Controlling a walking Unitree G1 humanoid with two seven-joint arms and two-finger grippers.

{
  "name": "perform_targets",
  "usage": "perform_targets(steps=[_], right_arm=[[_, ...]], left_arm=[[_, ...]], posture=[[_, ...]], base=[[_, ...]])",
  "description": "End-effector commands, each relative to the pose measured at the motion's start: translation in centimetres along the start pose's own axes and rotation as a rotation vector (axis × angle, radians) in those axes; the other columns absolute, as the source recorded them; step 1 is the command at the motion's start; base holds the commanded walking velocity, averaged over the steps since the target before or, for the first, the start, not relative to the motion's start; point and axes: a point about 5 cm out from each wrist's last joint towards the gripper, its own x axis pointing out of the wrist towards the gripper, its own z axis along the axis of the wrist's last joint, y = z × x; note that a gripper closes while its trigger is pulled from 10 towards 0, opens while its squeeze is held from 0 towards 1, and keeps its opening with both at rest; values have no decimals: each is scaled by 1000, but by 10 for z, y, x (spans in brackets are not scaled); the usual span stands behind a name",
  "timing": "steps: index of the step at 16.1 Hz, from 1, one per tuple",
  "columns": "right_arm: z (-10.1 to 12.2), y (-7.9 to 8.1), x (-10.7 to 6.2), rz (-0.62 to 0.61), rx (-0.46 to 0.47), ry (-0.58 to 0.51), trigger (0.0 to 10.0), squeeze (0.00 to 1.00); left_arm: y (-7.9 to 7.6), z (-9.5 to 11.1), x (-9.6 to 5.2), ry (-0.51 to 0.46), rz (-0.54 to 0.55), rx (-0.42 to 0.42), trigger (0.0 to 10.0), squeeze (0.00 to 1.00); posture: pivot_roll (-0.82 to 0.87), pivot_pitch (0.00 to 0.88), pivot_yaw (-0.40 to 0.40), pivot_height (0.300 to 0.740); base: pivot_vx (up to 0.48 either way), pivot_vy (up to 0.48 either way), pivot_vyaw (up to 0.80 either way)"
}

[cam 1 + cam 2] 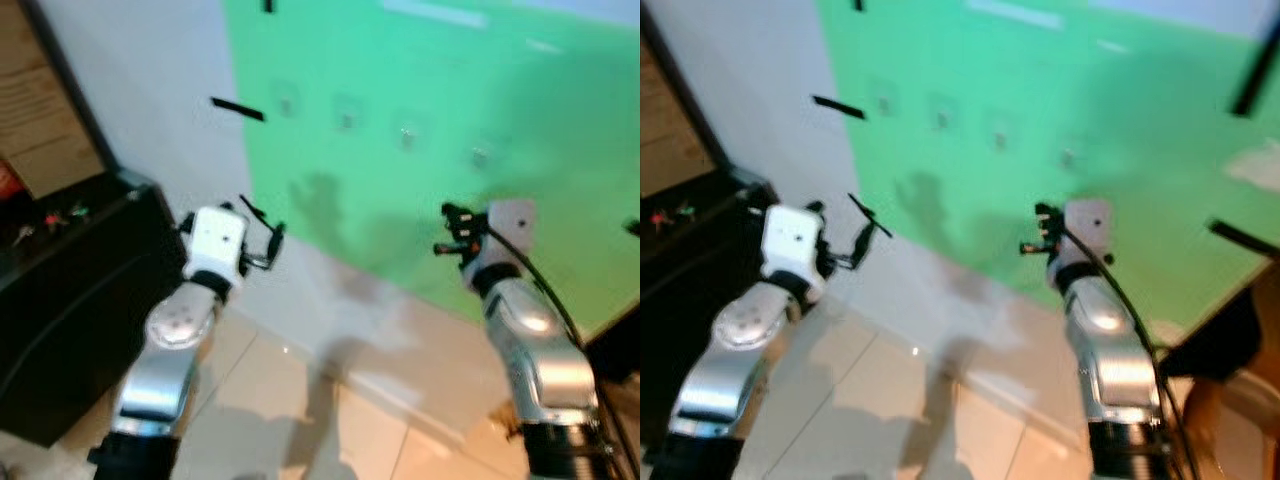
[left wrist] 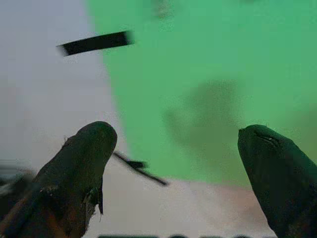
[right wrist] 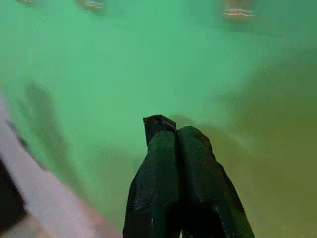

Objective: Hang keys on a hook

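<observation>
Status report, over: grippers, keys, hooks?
Left gripper raised before the green wall, jaws open, holding nothing. Right gripper raised, jaws shut. Keys on the black cabinet at left. Four hooks above, nothing hanging on them.

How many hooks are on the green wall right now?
4, in a row on the green wall, left to right: hook, hook, hook, hook. Blur may hide others.

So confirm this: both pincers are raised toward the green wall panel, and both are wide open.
Not quite. The left pincer is wide open, but the right pincer is closed, fingers pressed together, as the right wrist view shows. Both are raised toward the green wall panel.
</observation>
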Motion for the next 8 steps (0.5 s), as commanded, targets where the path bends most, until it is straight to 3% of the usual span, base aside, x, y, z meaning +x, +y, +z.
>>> perform_targets(steps=[1, 2, 4, 7, 8], right_arm=[[0, -6, -2, -11, -4, -3, 10000, 0], [1, -6, -2, -9, 5, -10, 10000, 0], [4, -7, -3, 3, 12, -28, 10000, 0], [10, -9, -5, 27, 39, -71, 10000, 0], [12, -9, -6, 46, 54, -79, 10000, 0]], left_arm=[[-2, 5, 2, -17, -11, -8, 10000, 145], [-4, 4, 2, -7, -36, -19, 10000, 141], [-6, 3, 1, 4, -57, -34, 10000, 129], [-7, 4, 0, -3, -88, -25, 10000, 137], [-10, 5, -1, -33, -124, -32, 10000, 149]], posture=[[48, 0, 5, 740], [46, 0, 7, 740], [45, 0, 9, 740], [46, 0, 9, 740], [47, 0, 7, 740]], base=[[364, 0, 0], [341, 0, 0], [328, 0, -653], [320, 0, 0], [0, 0, 0]])
